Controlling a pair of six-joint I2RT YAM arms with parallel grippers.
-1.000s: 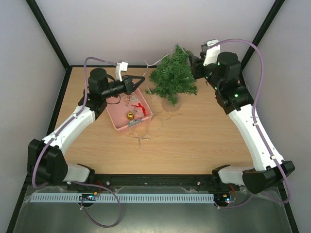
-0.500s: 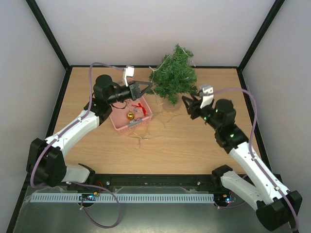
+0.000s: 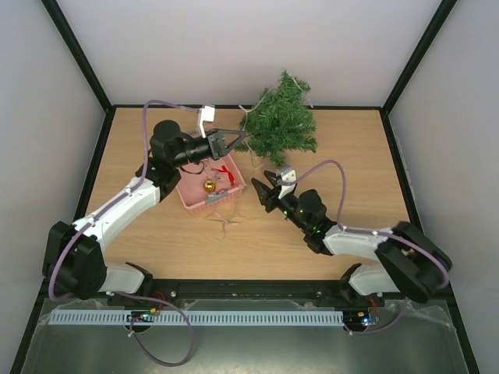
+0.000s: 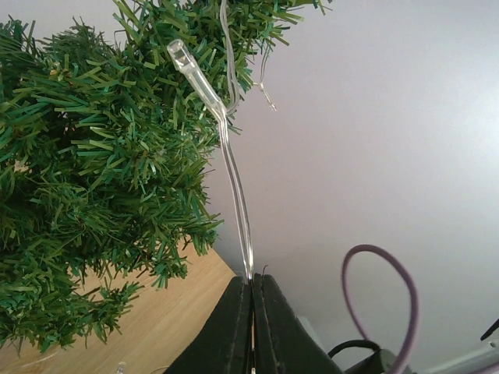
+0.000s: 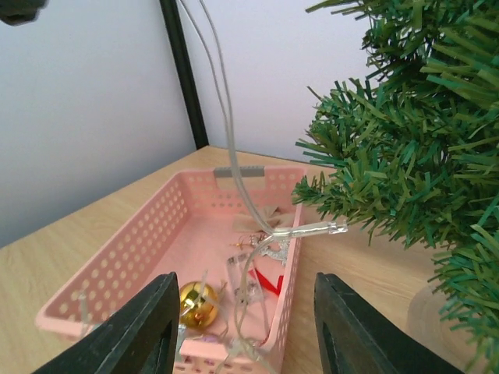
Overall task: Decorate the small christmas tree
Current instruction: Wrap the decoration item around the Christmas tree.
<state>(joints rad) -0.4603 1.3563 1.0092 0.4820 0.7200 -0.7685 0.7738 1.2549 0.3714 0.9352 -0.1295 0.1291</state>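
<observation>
The small christmas tree [image 3: 282,121] stands at the back of the table, its dark green branches filling the left wrist view [image 4: 93,179] and the right side of the right wrist view [image 5: 413,156]. My left gripper [image 3: 240,140] is raised at the tree's left side, shut on a clear light string [image 4: 234,179] with a bulb [image 4: 191,70] against the needles. My right gripper [image 3: 261,191] sits low at mid-table, open and holding nothing [image 5: 245,327], facing the pink basket [image 5: 117,257]. The string [image 5: 226,140] hangs down to the table beside the basket.
The pink basket [image 3: 191,204] holds a gold bauble [image 5: 196,302], a red ribbon [image 5: 269,282] and other small ornaments. Loose string [image 3: 226,222] trails on the wood in front of the basket. Walls and black frame posts [image 5: 178,70] close in the table.
The right arm swung from behind the tree's right side down to mid-table, low and facing the basket. The left gripper shifted slightly toward the tree with the string, then held still.
</observation>
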